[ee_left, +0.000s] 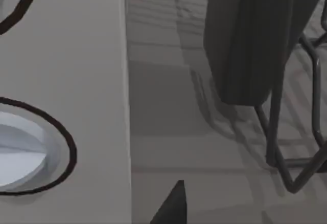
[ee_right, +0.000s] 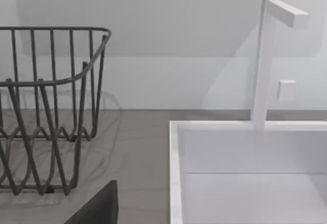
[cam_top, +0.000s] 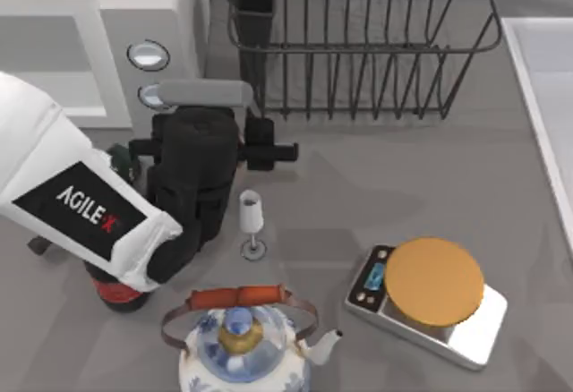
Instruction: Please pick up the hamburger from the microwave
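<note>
The white and light-grey microwave (cam_top: 98, 16) stands at the back left, with two round silver-rimmed knobs (cam_top: 148, 54) on its side panel. The hamburger is out of view. My left gripper (cam_top: 210, 119) hangs right in front of that panel's lower knob, between the microwave and the dish rack. In the left wrist view the panel (ee_left: 76, 81) and a knob rim (ee_left: 30, 150) are very close, and a dark tip of the gripper (ee_left: 171, 208) pokes in at the edge. A dark part of my right gripper (ee_right: 99, 208) shows in the right wrist view, near the sink.
A black wire dish rack (cam_top: 358, 43) with a dark cutlery holder (ee_left: 250, 35) stands behind. A wine glass (cam_top: 252, 217), a blue-white teapot (cam_top: 237, 343), a scale with an orange disc (cam_top: 434, 280) and a red-based bottle (cam_top: 116, 294) crowd the front. A white sink (ee_right: 245, 152) lies at the right.
</note>
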Motion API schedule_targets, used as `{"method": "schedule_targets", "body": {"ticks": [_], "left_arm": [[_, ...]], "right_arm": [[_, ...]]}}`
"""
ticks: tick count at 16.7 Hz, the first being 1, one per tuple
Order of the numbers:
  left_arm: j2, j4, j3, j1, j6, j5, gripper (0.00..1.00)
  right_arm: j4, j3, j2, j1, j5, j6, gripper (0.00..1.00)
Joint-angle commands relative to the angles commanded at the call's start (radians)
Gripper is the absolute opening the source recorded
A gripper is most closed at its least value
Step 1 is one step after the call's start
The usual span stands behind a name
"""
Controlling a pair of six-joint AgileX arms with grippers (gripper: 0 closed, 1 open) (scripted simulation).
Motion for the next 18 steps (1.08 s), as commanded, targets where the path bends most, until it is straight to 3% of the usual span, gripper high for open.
{"method": "schedule_targets", "body": {"ticks": [3, 7, 18], "left_arm": [[0.077, 0.065, -0.018, 0.021, -0.004, -0.051, 0.0], [0.081, 0.07, -0.019, 0.024, -0.004, -0.055, 0.0], [0.081, 0.07, -0.019, 0.024, -0.004, -0.055, 0.83]], "right_arm": [[0.0, 0.0, 0.0, 0.0, 0.0, 0.0, 1.0], [0.0, 0.0, 0.0, 0.0, 0.0, 0.0, 1.0], [0.0, 0.0, 0.0, 0.0, 0.0, 0.0, 1.0]]}}
